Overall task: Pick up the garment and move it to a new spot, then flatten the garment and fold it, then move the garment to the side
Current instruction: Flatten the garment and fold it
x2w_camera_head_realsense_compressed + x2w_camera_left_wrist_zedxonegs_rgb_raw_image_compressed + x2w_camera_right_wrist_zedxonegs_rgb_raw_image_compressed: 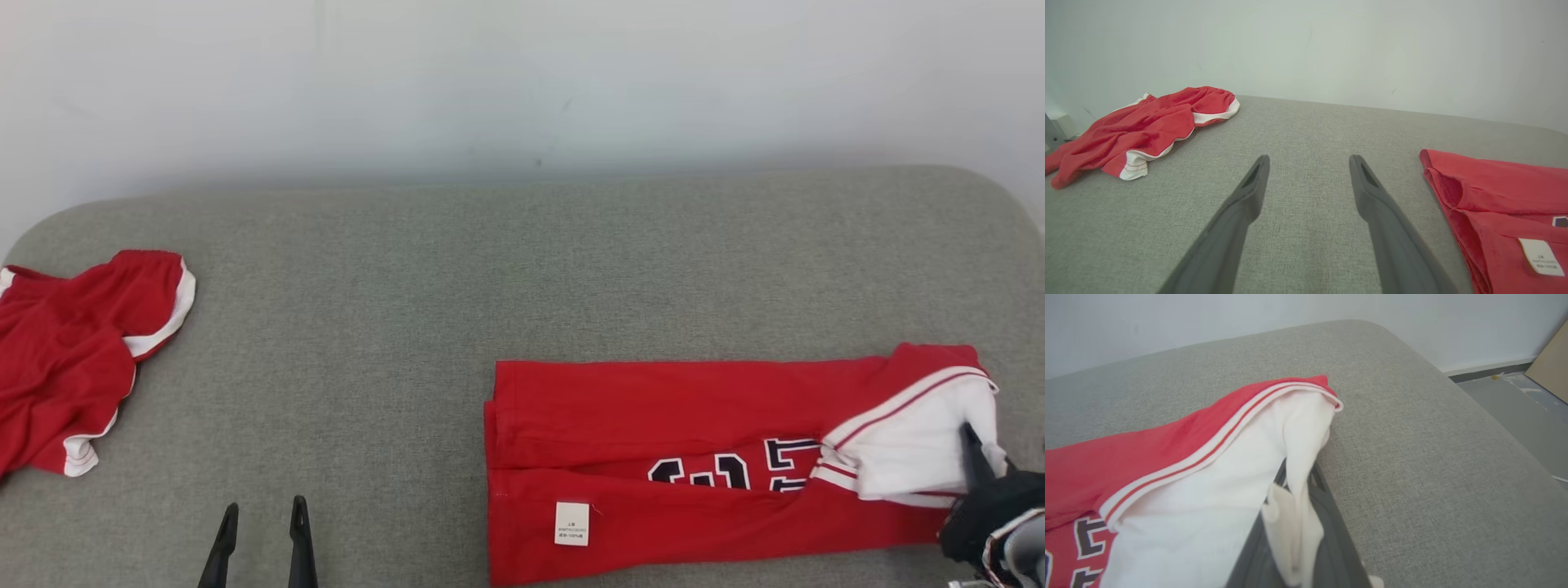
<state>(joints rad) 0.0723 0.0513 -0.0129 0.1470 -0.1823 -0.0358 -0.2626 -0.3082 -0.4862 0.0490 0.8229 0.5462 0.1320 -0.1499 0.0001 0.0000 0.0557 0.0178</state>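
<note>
We record a grey fabric-covered table (408, 286) bearing the folded red garment (653, 416) at its front right, a crumpled red-and-white cloth (73, 351) at far left, the right tool (973, 453) clenched on the garment's white end, and the left tool (261, 518) released over bare table.

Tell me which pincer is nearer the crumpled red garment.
Left. The left pincer, open, sits just right of the crumpled garment, apart from it. The right pincer is far across the cushion, shut on the jersey at its white end.
</note>
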